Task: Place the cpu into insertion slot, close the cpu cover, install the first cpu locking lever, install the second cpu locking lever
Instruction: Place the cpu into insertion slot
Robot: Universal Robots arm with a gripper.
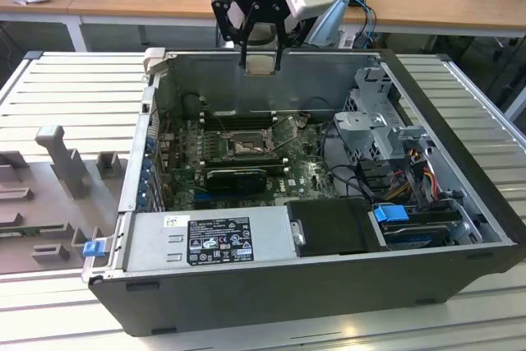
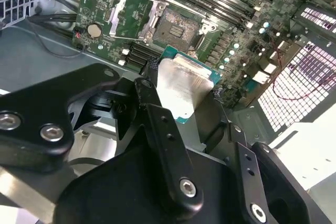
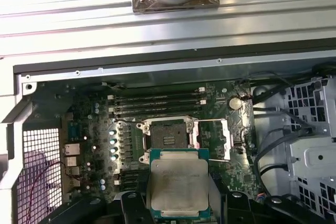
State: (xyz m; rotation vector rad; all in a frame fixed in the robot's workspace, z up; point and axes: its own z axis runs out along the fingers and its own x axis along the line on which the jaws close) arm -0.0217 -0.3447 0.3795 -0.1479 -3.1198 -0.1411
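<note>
Exterior view: gripper (image 1: pixel 261 66) poised over the open case (image 1: pixel 460 162), well above the board (image 1: pixel 308 172), its jaws set wide on the cpu (image 1: pixel 261 63). First wrist view: the cpu hangs between the fingers (image 3: pixel 134 203) with its pale metal top facing the camera. It is gripped along two opposite edges, and its green rim is visible. The slot (image 3: pixel 169 141) lies apart from the chip, dark and uncovered. The cover (image 3: pixel 227 140) is swung open and lies just beside the slot.

Handling, as judged:
- The chip is probably light, thin and stiff, so it needs little clamping force.
- Its smooth metal top would likely slip under a face grip, and the underside contacts look easily damaged.
- The opposite side edges, as held here, appear to be the right places to grip.
- The socket's contact field is probably the most fragile part, so the chip should not be tilted or dragged across it.
</note>
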